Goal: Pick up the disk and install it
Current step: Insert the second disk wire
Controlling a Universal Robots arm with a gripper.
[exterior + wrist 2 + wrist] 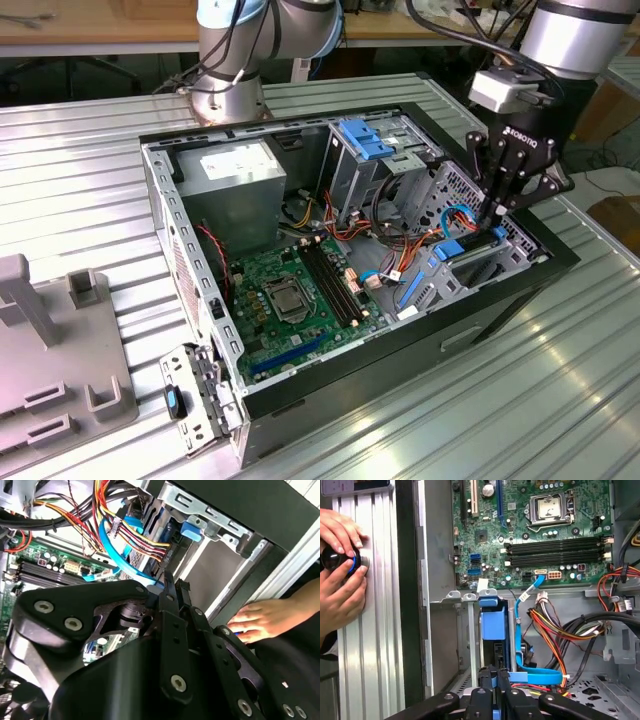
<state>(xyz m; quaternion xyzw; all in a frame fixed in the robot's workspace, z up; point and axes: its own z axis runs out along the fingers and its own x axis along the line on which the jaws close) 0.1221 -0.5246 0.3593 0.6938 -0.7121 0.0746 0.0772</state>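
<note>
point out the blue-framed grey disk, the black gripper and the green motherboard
blue-framed grey disk (493, 622), first wrist view, on its blue carrier face
black gripper (497, 212), exterior view, between its fingertips
green motherboard (290, 310), exterior view, on the board beside the processor socket

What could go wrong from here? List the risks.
1. The gripper holds the disk on edge in its bay; tilted, its blue carrier could jam.
2. Loose cables run right beside the bay and could get pinched or snagged.
3. A person's hands rest beside the case.
</note>
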